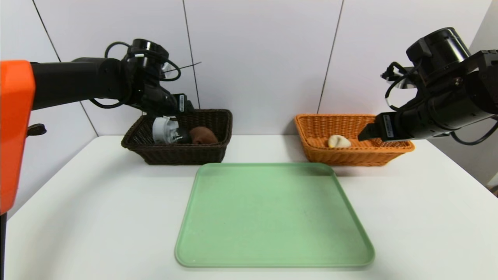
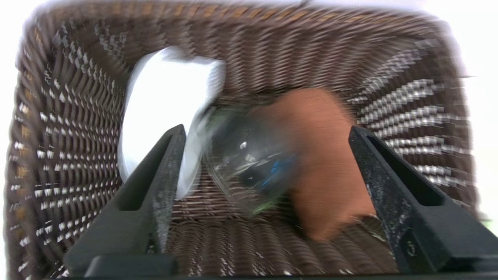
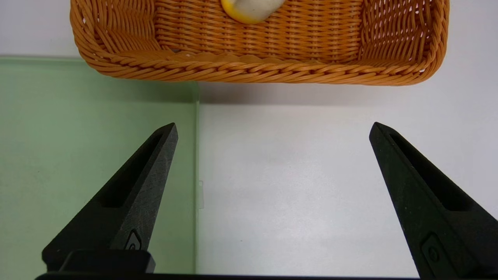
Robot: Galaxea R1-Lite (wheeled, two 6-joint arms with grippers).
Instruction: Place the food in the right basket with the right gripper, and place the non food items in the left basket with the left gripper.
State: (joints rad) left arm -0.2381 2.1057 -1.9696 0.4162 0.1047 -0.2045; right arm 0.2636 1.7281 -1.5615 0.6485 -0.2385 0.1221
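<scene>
1. The left gripper (image 2: 264,136) hangs over the dark brown woven basket (image 1: 210,153) at the far left of the white table (image 1: 78,217), fingers spread wide and gripping nothing.
2. Inside that basket, just below the fingers, lie a white round plastic object, a dark shiny object and, touching it on the right, a brown rounded lump (image 2: 323,155).
3. In the middle, nearer the robot, sits the pale green flat tray (image 1: 272,217), bare.
4. Far right, the orange woven basket (image 1: 323,155) holds a pale cream and yellow rounded food piece (image 1: 339,141).
5. The right gripper (image 3: 272,130) hovers at that basket's near right side, fingers wide apart and empty, the food piece well beyond them.
</scene>
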